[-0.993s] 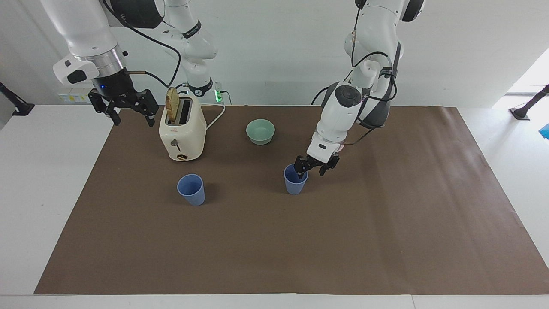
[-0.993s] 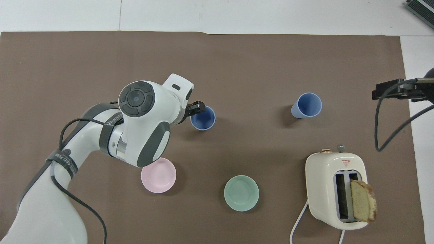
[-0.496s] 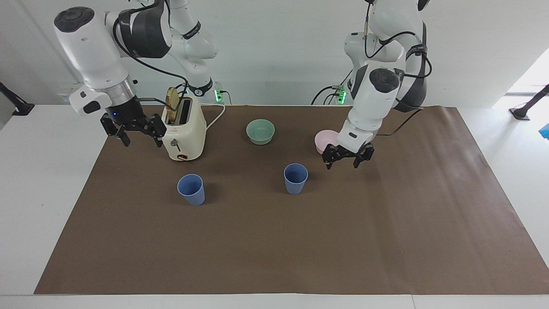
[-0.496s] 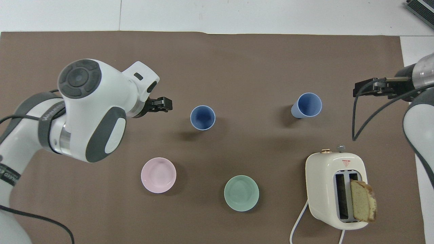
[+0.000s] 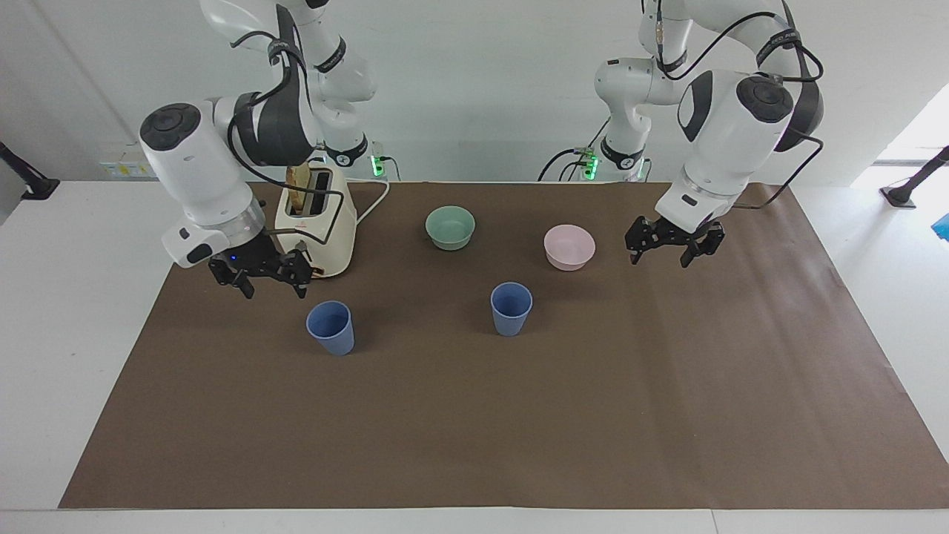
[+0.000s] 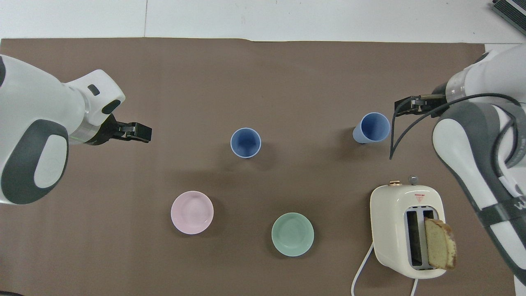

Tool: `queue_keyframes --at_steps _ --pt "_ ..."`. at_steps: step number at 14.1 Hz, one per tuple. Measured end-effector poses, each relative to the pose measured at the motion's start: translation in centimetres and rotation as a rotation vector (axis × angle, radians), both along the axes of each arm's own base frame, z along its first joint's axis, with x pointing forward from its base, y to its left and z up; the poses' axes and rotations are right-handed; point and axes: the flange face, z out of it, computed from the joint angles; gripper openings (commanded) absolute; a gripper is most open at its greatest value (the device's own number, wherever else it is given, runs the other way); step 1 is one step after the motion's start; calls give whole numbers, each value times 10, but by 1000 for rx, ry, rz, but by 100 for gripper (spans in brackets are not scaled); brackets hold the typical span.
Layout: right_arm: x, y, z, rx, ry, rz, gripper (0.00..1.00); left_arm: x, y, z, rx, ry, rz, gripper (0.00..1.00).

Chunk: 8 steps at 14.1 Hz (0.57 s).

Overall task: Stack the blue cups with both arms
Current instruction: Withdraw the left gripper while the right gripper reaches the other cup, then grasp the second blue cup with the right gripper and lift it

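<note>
While neither arm held anything, the two blue cups stood upright and apart on the brown paper covering the worktop (image 5: 667, 415). One blue cup (image 5: 511, 308) stood near the middle of the paper, its mouth open upward (the rim showed as a pale ring in the overhead view (image 6: 245, 142)). The other blue cup (image 5: 331, 327) stood toward the right arm's end of the worktop, farther from the robots than the toaster (image 5: 319, 222) and well apart from the first cup.

The right gripper (image 5: 269, 280) hung high over the paper just beside the toaster, close to the second cup but not touching it; its fingers were spread with nothing between them. In the overhead view it showed plainly as the dark end of the white arm, near that cup's rim (image 6: 372, 128).

The left gripper (image 5: 675, 252) hovered over bare paper toward the left arm's end, beside the pink bowl (image 5: 569, 246) and well apart from either cup; its fingers also stood apart and empty.

A green bowl (image 5: 450, 226) sat between the pink bowl and the toaster, nearer to the robots than the cups. A slice of bread (image 6: 440, 249) stood up out of one toaster slot, and a white cord (image 6: 361, 271) ran from the toaster toward the robots.
</note>
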Motion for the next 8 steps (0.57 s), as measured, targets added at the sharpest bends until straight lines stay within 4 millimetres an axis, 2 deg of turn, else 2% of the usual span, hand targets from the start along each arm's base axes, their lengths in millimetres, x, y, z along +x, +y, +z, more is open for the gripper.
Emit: queue_keyframes --at_steps 3,8 --pt "0 0 -24 3 18 0 100 -12 20 24 17 3 -48 100" --pt "9 -1 -60 14 23 -3 100 -37 43 84 47 0 -68 100"
